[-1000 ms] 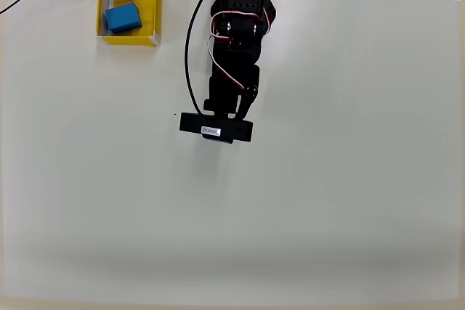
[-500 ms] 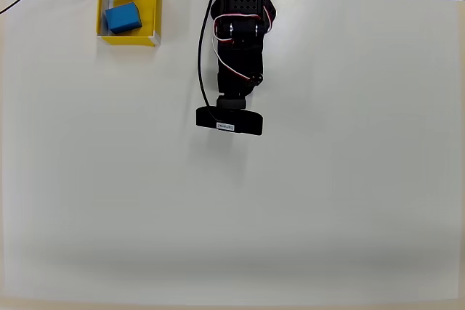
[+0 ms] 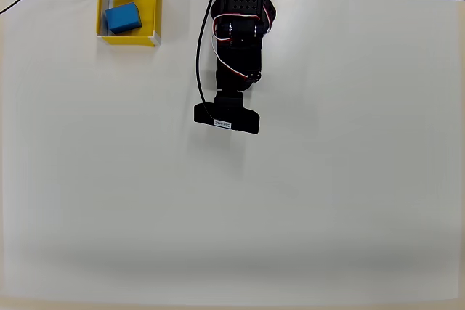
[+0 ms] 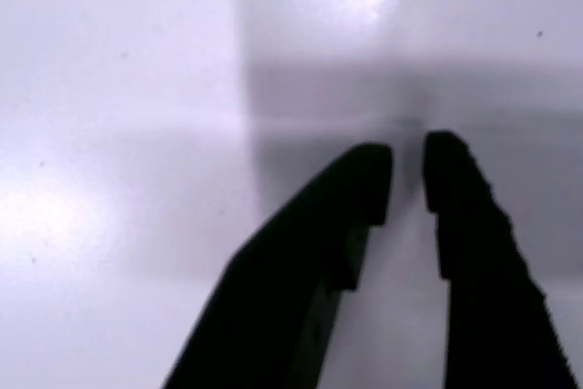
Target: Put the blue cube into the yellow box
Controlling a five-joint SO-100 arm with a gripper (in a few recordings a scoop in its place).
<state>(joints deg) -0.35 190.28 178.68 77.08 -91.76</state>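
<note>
Across the whole overhead view lies the white table point(image 3: 305, 201), its far edge along the top. From the middle of that far edge the black arm point(image 3: 238, 34) reaches onto the surface, with a black cable point(image 3: 198, 56) looping beside it. In the table's far left corner sits the yellow box point(image 3: 152, 12), and the blue cube point(image 3: 122, 17) lies inside it, tilted, toward its left wall. In the wrist view the gripper point(image 4: 407, 175) holds nothing above bare table, its fingers nearly together with a narrow slit between the tips.
</note>
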